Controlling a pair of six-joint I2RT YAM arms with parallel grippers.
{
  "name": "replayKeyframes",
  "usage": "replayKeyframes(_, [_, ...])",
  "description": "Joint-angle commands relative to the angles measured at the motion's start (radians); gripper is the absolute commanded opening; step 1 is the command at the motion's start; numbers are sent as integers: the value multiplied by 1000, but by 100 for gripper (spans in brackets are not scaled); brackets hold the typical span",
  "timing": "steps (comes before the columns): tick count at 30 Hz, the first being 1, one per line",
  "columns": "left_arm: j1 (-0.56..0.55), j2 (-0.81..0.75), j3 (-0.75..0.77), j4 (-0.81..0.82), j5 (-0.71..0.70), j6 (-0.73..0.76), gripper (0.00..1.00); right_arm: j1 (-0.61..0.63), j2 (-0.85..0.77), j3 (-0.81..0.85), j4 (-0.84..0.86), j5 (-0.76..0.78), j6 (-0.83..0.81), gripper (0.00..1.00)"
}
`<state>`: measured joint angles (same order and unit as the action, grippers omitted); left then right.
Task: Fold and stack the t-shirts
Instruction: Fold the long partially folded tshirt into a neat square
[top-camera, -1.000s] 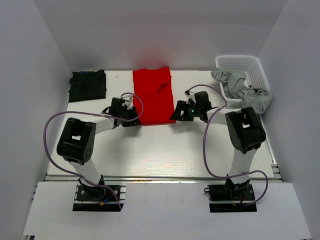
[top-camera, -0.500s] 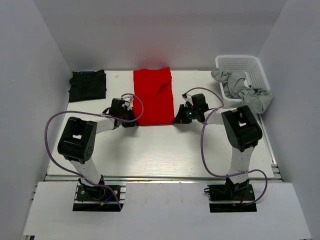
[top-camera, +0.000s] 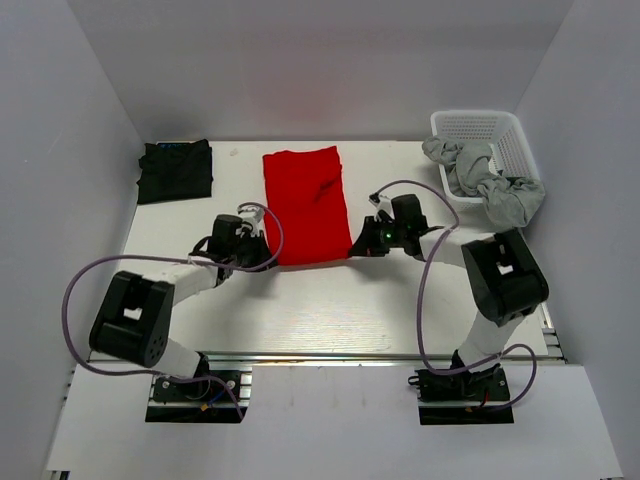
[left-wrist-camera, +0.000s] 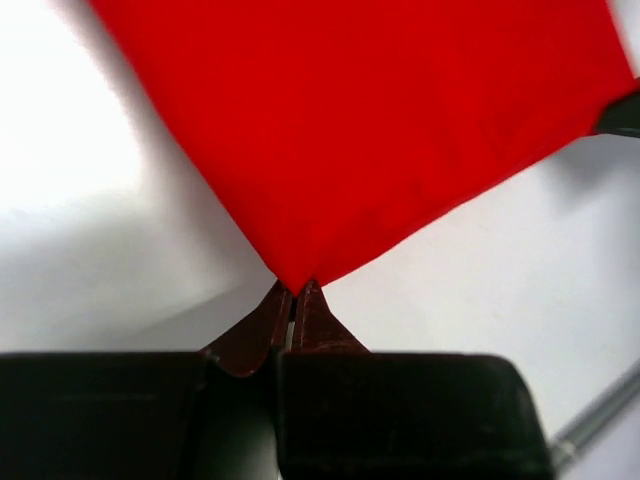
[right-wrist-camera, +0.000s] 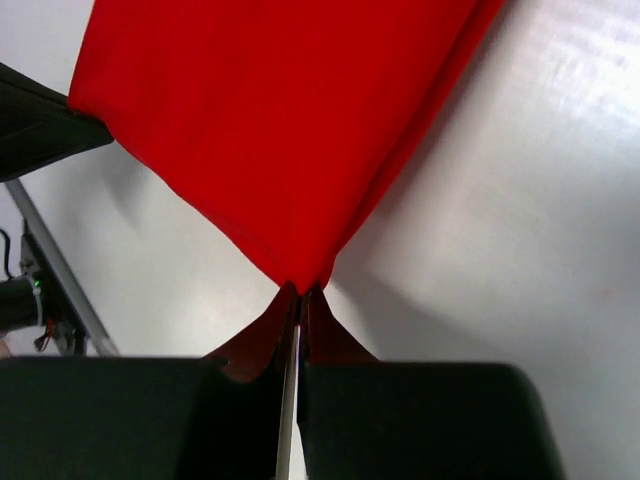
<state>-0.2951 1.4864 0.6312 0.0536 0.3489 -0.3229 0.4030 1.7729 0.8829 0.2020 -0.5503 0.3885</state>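
The red t-shirt (top-camera: 303, 205) lies spread at the middle of the desk (top-camera: 330, 310); I have the left claw (top-camera: 268, 260) clenched on its near-left corner and the right claw (top-camera: 356, 250) clenched on its near-right corner. The black t-shirt (top-camera: 176, 170) sits far left, apart.

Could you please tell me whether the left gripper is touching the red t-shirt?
Touching. In the left wrist view, the fingers of the left gripper are pinched shut on a corner of the red t-shirt.
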Motion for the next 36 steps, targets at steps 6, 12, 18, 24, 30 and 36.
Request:
replayKeyframes(6, [-41,-420,-126,-139,287,-70,0,20,-380,-197,-199,-94,-46,0])
replayKeyframes(12, [-53,-653,-96,-233,412,-113,0,19,-679,-168,-381,-132,-112,0])
replayKeyframes(18, [-53,-693,-7,-287,464,-122,0,16,-783,-104,-400,-177,-119,0])
replayKeyframes(24, [-42,-672,27,-327,383,-154,0,13,-780,-76,-395,-100,-102,0])
replayKeyframes(30, [-33,-661,2,-250,233,-232,0,13,-725,-62,-296,-10,-39,0])
replayKeyframes(36, [-33,-568,21,-195,150,-242,0,8,-610,4,-213,50,6,0])
